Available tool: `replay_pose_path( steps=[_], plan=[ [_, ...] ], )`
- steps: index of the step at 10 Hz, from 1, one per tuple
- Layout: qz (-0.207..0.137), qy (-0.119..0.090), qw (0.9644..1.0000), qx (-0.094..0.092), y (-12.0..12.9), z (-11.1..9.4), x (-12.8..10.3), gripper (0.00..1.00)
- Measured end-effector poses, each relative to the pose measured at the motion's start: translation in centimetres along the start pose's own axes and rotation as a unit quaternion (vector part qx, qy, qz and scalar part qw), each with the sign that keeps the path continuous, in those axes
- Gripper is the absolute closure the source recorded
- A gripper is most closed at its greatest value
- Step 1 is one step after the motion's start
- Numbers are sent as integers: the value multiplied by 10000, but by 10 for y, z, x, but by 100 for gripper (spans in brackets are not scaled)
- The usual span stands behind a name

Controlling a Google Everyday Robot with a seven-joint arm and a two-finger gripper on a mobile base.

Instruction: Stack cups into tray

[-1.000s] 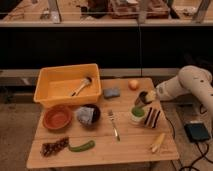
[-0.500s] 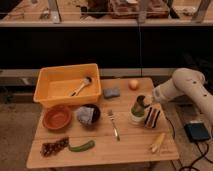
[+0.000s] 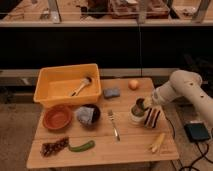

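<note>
Gripper [image 3: 145, 103]: centre right, clamped on narrow dark grey cup [image 3: 139, 106].
Cups: grey one sits in whitish cup with green interior [image 3: 135, 118].
Deep rectangular yellow-orange plastic tray [image 3: 46, 76]: upper left, holds no cups.
Remaining: move the stack into the tray.

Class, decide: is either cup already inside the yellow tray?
No: the gripper is at the dark grey cup, which is right at the pale cup, both over the table, well apart from the tray.
</note>
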Motion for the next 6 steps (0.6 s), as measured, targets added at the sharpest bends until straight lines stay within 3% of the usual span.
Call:
replay_pose_path(
  steps=[1,6],
  plan=[
    [16,-28,10000,-6,1,1,-1,81],
    [35,-115,9999,-32,2,6,-3,28]
  ],
)
